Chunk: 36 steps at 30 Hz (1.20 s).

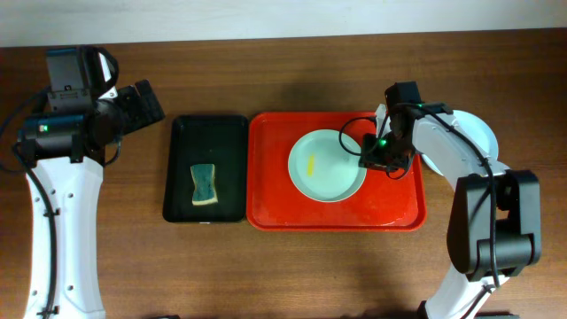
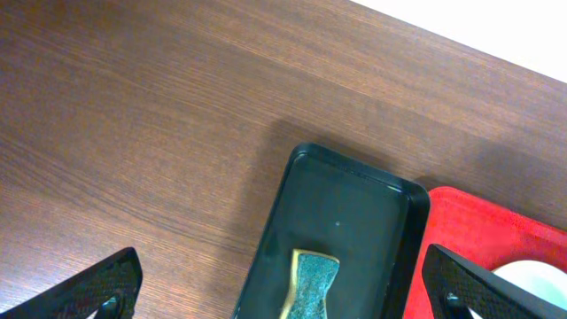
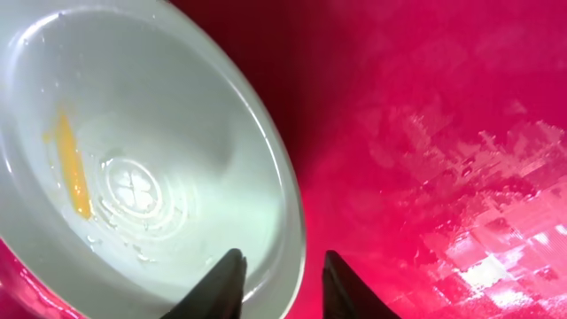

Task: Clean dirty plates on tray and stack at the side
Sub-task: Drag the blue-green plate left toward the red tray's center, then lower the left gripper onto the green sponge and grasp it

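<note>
One pale mint-blue dirty plate (image 1: pixel 326 166) with a yellow smear lies in the red tray (image 1: pixel 275 195). My right gripper (image 1: pixel 370 158) is at its right rim. In the right wrist view one finger is over the plate (image 3: pixel 151 151) and one over the tray (image 3: pixel 425 133), and the gripper (image 3: pixel 282 283) is open narrowly at the rim. Another pale plate (image 1: pixel 477 133) sits on the table right of the tray, partly hidden by the right arm; I cannot tell how many are there. My left gripper (image 1: pixel 146 105) is open and empty, held above the table left of the black tray.
A narrow black tray (image 1: pixel 182 168) stands left of the red tray and holds a green and yellow sponge (image 1: pixel 205 184). The left wrist view shows the black tray (image 2: pixel 354 204), the sponge (image 2: pixel 312 282), and the red tray's corner (image 2: pixel 469 230).
</note>
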### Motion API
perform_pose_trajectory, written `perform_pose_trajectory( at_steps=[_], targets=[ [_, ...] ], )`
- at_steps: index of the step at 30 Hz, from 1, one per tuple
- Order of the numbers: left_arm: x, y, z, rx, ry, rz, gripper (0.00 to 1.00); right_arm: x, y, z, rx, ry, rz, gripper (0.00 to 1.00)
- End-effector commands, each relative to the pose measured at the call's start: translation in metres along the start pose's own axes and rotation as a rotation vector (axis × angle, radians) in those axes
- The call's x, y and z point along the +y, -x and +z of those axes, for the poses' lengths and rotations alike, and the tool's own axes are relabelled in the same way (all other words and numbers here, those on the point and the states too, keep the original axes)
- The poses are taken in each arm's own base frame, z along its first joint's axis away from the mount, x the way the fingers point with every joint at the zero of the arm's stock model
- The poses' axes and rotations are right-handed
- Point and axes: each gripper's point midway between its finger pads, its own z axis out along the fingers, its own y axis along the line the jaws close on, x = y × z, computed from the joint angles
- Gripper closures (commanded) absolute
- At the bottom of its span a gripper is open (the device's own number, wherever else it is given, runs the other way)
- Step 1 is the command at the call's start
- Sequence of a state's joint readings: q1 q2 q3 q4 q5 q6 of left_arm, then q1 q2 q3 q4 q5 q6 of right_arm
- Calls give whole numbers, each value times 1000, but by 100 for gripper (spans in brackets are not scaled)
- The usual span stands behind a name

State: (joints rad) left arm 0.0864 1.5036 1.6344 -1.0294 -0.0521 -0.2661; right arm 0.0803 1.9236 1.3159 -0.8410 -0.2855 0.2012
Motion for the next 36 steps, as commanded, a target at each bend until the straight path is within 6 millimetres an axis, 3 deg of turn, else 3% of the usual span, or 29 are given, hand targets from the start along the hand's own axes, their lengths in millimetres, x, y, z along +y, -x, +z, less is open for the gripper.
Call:
perform_pose_trajectory(
  at_steps=[1, 2, 9, 11, 13, 17, 22, 27, 36],
  targets=[
    [0, 1, 1, 2, -4, -12, 1, -1, 3, -4, -26, -9, -9, 57],
    [0, 0, 1, 3, -4, -12, 1, -1, 2, -4, -25, -9, -9, 57],
    [0, 0, 1, 3, -4, -12, 1, -2, 0, -3, -20, -10, -19, 92],
    [0, 1, 1, 2, -4, -12, 1, -4, 1, -3, -21, -20, -18, 95],
    [0, 0, 1, 3, -4, -12, 1, -4, 1, -3, -22, -25, -18, 93],
    [0, 0, 1, 3, -4, -12, 1, -5, 1, -3, -21, -26, -18, 79],
    [0, 1, 1, 3, -4, -12, 1, -7, -5, -3, 1, -36, -11, 79],
    [0, 1, 1, 3, -4, -12, 1, -7, -3, -3, -5, -35, -12, 60],
    [0, 1, 1, 3, -4, -12, 1, -6, 0, -3, -18, -32, -16, 55]
  ],
)
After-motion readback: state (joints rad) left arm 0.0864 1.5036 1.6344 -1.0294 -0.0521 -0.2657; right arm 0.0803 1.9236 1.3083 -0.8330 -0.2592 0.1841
